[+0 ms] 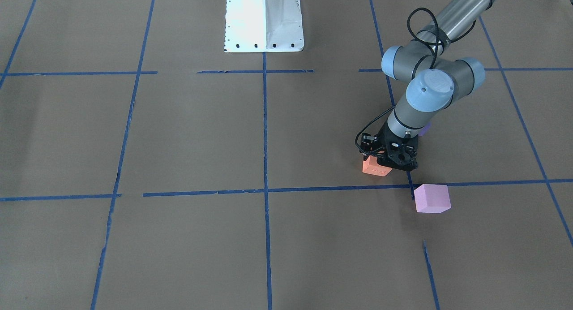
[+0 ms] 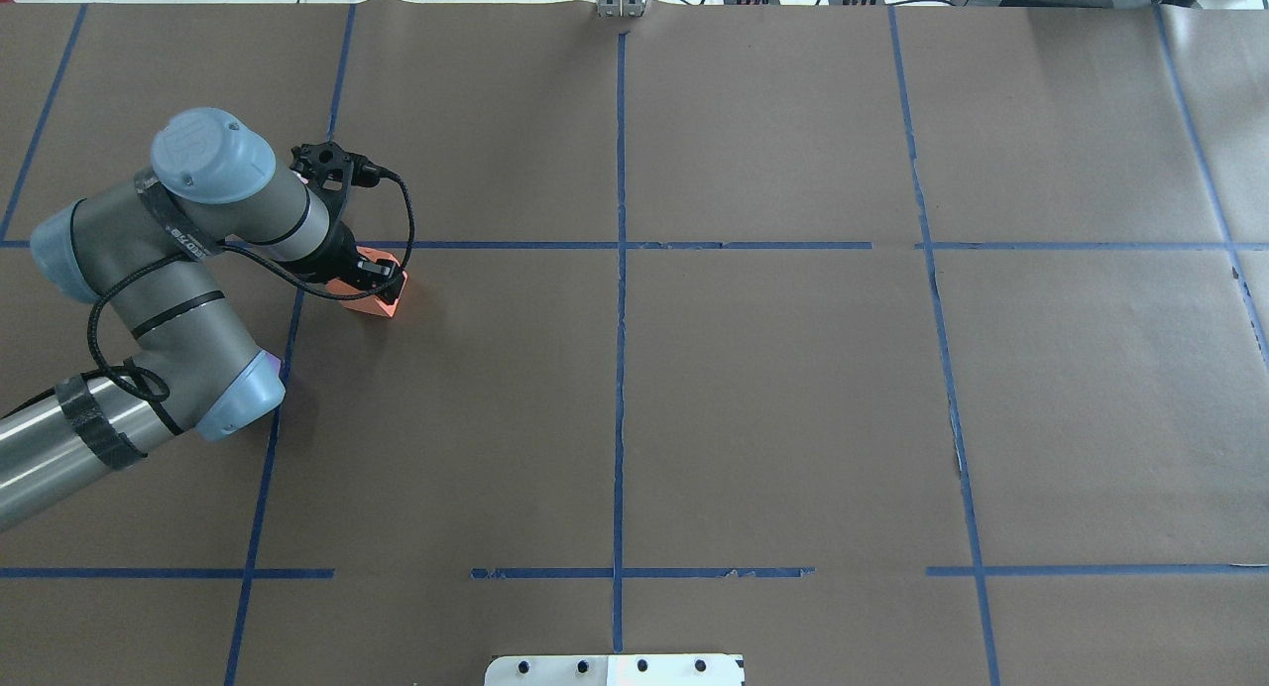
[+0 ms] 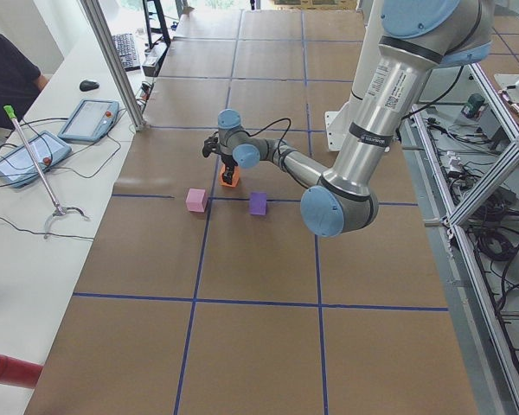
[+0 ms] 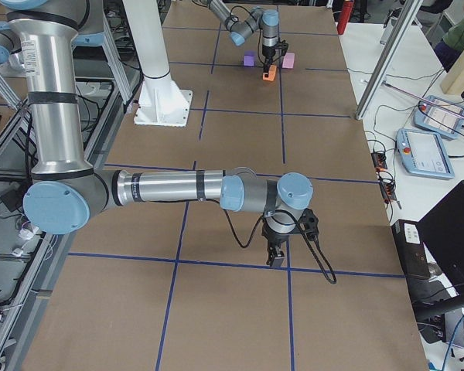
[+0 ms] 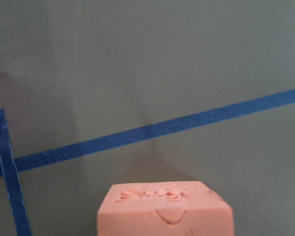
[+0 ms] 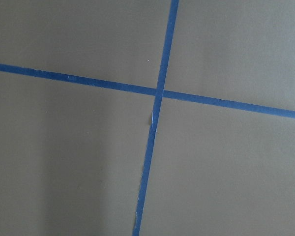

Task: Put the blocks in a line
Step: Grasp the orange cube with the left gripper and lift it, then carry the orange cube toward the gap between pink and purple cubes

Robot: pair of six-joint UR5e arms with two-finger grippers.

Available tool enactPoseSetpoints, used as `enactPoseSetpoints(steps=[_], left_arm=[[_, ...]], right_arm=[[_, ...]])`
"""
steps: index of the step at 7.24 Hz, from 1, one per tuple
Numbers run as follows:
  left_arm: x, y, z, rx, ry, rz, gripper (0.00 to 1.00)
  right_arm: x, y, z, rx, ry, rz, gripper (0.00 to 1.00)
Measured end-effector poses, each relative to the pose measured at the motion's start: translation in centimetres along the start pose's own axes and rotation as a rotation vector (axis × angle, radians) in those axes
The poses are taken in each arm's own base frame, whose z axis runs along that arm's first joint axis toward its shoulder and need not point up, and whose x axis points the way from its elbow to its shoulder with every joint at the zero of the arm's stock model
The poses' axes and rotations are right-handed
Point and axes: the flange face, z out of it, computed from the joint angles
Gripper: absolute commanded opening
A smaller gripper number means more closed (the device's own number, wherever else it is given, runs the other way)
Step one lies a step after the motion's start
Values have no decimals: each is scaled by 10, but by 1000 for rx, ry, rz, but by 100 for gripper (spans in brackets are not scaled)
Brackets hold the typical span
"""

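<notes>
Left gripper [image 1: 388,163]: closing on the orange block [image 1: 374,167] from above, one dark finger down each side. The block is still touching the paper.
Right gripper [image 4: 276,255]: hangs over a blue tape crossing well apart from the blocks. Whether it is spread or pressed together cannot be told.
Orange block, place: on the robot's left side of the table, just short of a blue tape line [image 1: 313,189] and near the other two blocks.
Pink block [image 1: 432,198]: free on the paper, at the crossing of two tape lines.
Violet block [image 3: 258,203]: free on the paper, mostly hidden behind the left arm in the front view. In the left side view it sits level with the pink block, with a gap between them.
Done: not even the grasp yet. The pink and violet blocks already form a loose pair.
Left: the orange block lies off their line, opposite the gap. It probably needs to go into that gap or onto one end, then be released.
Orientation: being cubes, they have no long axis. The orange one is turned askew to the tape, an embossed face toward the left wrist camera. The pink one is slightly skewed too.
</notes>
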Motion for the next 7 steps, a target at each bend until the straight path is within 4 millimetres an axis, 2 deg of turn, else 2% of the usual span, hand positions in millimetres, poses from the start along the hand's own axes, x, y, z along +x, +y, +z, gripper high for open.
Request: enactPoseSetpoints(steps=[1, 2, 3, 4, 5, 7], left_arm=[[2, 0, -10, 7, 12, 2, 25], [0, -4, -32, 18, 27, -7, 25], [-10, -12, -62, 33, 28, -35, 25], [-25, -11, -87, 44, 17, -63, 25], [-46, 3, -101, 42, 1, -90, 25], [-103, 38, -111, 16, -29, -115, 25]], right_arm=[[0, 0, 0, 0, 0, 0, 100], [0, 0, 0, 0, 0, 0, 100], [0, 0, 0, 0, 0, 0, 100], [0, 0, 0, 0, 0, 0, 100], [0, 0, 0, 0, 0, 0, 100], [0, 0, 0, 0, 0, 0, 100]])
